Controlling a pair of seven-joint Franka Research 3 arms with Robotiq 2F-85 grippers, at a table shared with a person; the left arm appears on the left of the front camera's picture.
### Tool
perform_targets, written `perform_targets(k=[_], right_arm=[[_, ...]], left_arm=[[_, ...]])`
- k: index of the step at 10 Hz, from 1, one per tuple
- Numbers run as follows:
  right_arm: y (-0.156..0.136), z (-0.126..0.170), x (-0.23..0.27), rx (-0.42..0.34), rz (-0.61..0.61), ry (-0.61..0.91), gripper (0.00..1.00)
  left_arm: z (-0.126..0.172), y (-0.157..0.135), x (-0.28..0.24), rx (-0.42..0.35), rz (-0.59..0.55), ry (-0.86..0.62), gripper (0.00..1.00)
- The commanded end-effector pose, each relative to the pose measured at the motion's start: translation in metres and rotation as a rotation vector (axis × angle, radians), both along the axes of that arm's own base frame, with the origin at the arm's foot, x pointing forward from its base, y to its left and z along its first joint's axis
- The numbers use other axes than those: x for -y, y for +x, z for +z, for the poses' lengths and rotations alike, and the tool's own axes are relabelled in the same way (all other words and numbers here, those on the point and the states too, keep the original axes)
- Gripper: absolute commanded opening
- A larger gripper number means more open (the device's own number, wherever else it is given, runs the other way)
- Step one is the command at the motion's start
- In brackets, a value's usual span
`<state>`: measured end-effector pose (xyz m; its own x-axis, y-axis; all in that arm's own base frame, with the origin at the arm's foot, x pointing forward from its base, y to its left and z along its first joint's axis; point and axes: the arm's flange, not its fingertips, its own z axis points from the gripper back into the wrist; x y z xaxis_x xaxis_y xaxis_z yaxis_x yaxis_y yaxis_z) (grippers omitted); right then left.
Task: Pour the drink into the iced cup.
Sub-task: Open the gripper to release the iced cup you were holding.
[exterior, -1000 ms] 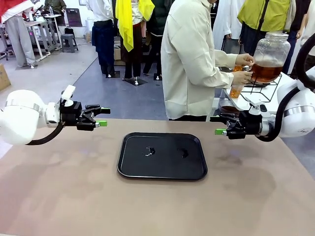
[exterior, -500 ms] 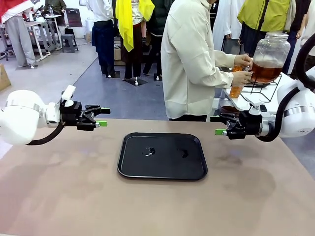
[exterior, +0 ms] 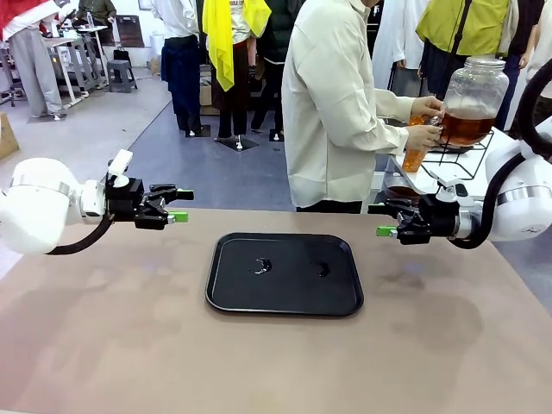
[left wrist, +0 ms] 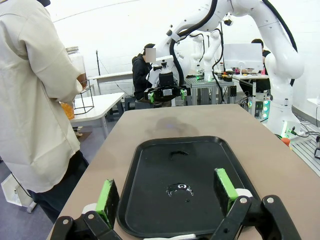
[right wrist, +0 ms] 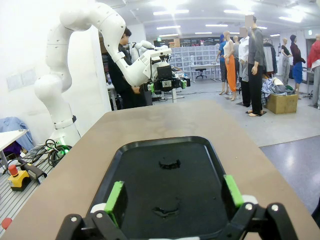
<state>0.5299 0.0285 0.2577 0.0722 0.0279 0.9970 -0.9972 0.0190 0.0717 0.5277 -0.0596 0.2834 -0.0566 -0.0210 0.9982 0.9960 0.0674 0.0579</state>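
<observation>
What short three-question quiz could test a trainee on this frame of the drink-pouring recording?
1. True or false: the black tray carries a cup.
2. Where is the person's hand? A) at the glass jar B) on the tray C) on the left end effector
3. Fill in: the right end effector is ____.

Key: 1 false, only small wet marks lie on it; 2 A; 3 open, and holding nothing.

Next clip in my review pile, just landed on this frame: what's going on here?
The person stands turned to a side table, holding a small cup of amber drink at the tap of a large glass jar. Both robot arms hang over the main table doing nothing: the left gripper and right gripper are open and hold nothing, on either side of a black tray that shows a few wet spots.
</observation>
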Motion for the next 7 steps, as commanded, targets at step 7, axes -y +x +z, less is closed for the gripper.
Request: perform_targets(k=[7], right_arm=[[0.0009, 0.0019, -0.0014, 0.003, 0.003, 0.0, 1.0]], left_arm=[[0.0014, 0.0004, 0.0001, 0.002, -0.003, -0.004, 1.0]])
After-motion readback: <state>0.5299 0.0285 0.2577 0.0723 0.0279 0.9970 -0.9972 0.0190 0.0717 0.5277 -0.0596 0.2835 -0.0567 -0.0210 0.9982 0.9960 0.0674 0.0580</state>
